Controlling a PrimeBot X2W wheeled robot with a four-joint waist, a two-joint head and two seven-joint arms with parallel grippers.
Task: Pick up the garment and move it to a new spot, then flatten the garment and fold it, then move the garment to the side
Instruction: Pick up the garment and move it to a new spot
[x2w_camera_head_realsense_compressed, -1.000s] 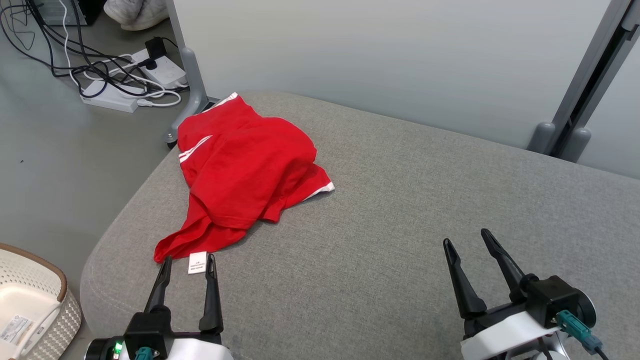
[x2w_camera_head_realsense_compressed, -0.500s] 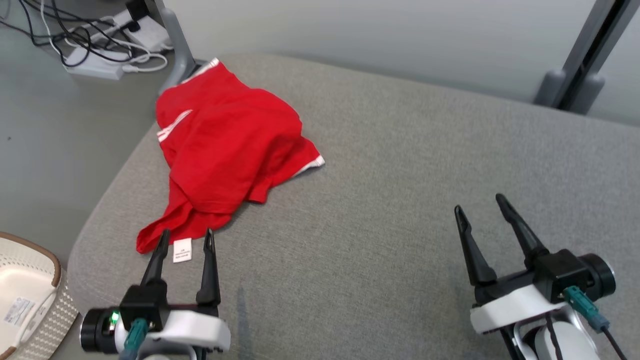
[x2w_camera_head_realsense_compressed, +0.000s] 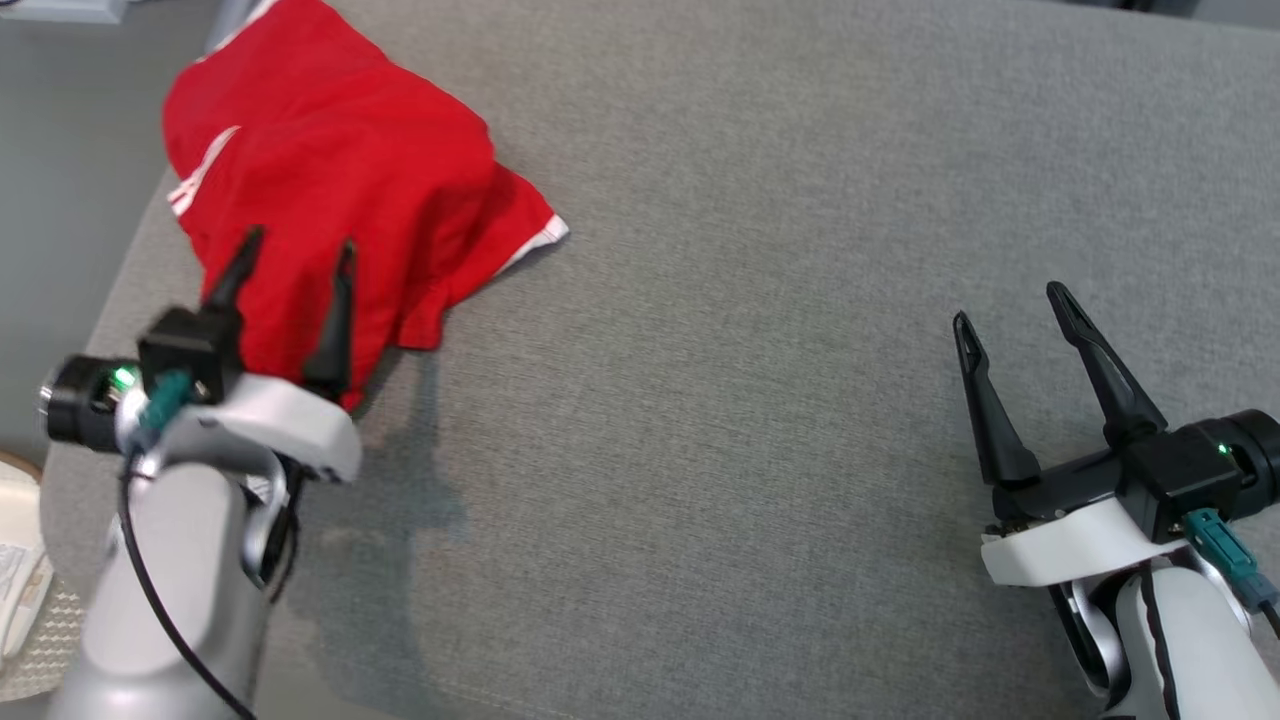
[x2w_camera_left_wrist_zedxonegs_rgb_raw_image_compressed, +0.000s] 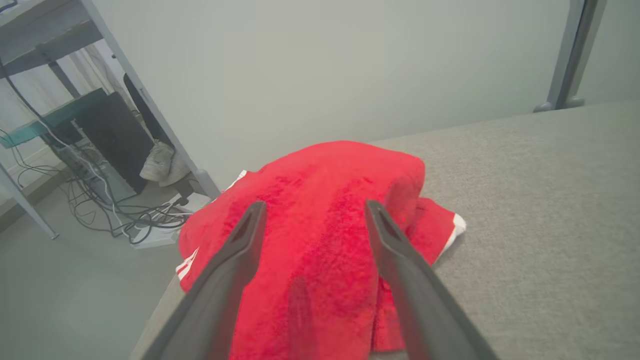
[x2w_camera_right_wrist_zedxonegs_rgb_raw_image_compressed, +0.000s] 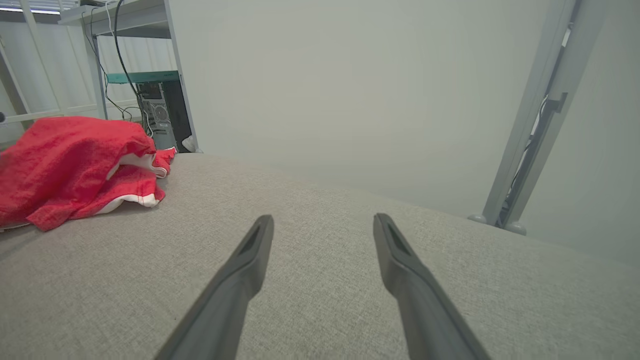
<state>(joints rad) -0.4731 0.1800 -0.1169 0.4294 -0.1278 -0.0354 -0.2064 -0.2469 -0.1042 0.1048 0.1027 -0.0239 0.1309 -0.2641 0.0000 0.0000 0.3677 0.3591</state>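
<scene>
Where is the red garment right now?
In the head view the red garment lies crumpled at the upper left, by the left edge of the grey cushion. The open left gripper is over its near part; the right gripper is well apart.

I'm looking at a wide grey padded surface covered in woven fabric (x2w_camera_head_realsense_compressed: 760, 300). It has a rounded left edge and stretches across my head view. One thing lies directly on it: a crumpled red cloth garment with white trim (x2w_camera_head_realsense_compressed: 330, 150), bunched in a heap at the far left corner, close to that rounded edge. Two white stripes show on its left side. A white-edged hem pokes out to the right, lying flat on the grey weave.
</scene>
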